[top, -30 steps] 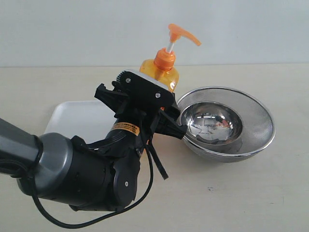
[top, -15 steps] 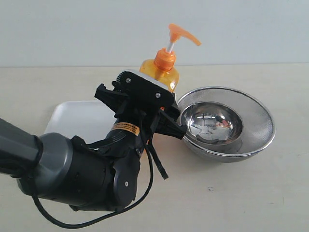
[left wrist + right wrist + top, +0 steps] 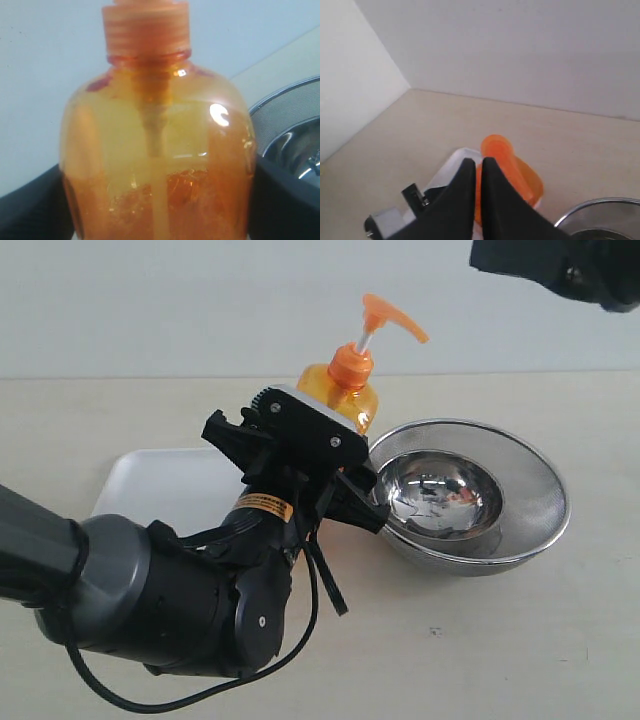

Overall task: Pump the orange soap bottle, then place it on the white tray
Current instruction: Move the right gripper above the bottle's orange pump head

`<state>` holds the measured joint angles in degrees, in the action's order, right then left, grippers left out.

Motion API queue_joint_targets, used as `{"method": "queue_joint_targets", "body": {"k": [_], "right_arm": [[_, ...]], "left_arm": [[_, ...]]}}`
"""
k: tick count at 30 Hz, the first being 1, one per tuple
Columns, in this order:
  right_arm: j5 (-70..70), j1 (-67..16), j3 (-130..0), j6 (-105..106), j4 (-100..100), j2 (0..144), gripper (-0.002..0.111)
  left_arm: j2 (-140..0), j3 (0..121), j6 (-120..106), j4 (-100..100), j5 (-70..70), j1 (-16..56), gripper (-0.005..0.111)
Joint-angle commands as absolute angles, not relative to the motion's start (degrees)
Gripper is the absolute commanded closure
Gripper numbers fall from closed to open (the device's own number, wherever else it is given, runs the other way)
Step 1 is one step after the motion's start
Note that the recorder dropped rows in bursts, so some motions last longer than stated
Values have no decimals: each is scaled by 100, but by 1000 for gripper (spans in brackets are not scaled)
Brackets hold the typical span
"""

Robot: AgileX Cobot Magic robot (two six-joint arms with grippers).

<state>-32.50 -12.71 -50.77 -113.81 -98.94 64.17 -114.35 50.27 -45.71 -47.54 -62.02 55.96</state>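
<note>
Reaches in from the near left corner of the counter with the grey-and-black left arm, left gripper clamped on either side of the orange soap bottle. Holds the right gripper high toward the right edge, fingers pressed together.

The translucent orange plastic soap bottle glows amber, deeper orange low down where the liquid shows. Its collar and long-spouted pump head are opaque bright orange; the thin stem is white. The flat white rectangular tray is plain. The round polished steel bowl is mirror-silver with dark reflections; the wider round steel bowl is matt, finely grained grey. The left claw is black, with a yellow-orange sticker. The right claw is black. The smooth tabletop is pale beige.
</note>
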Motion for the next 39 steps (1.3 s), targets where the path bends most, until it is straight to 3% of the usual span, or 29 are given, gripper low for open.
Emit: {"method": "queue_joint_targets", "body": {"k": [1,8,39], "right_arm": [[-4097,-1257,-5618,-11494,-9995,7007,108],[-4121,-1257,-5902,-11304,-9995,7670,108],[-3916,-1283,-6069,-10421,-9813,8075,108]], "left_arm": [[-11297,5057,-4694,-4608,-6547,5601,102],[-11297,5057,-4694,-4532,-6547,5601,102],[-11297,5141,-4537,-4493,-6459,5591,102]]}}
